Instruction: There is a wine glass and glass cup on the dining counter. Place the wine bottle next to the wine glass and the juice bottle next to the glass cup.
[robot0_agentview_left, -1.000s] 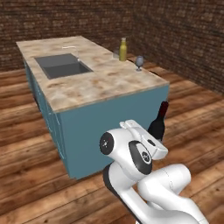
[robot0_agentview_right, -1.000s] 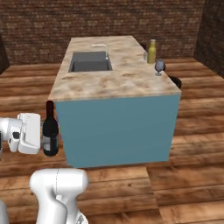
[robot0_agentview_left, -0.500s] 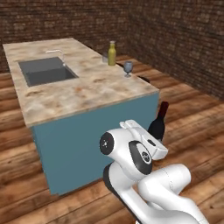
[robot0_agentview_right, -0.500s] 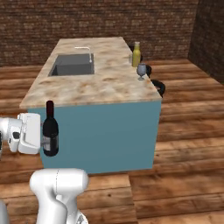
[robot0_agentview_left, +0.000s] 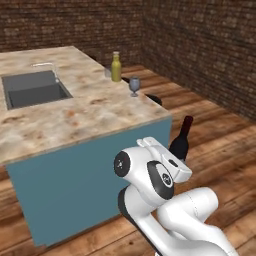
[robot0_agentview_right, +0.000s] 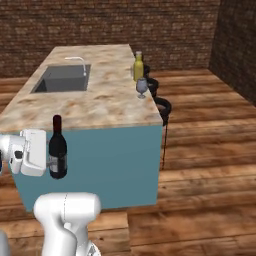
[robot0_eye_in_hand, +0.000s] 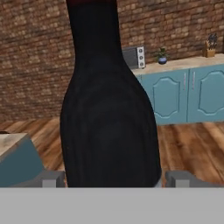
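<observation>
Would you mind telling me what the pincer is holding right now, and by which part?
The pincer holds the wine bottle upright by the lower part of its body, its neck and red top free above.

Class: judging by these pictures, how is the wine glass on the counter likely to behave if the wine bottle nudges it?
The wine glass stands on a thin stem, so it would probably tip easily. It sits near the dining counter edge, so it might fall. It looks like clear glass, likely fragile.
</observation>
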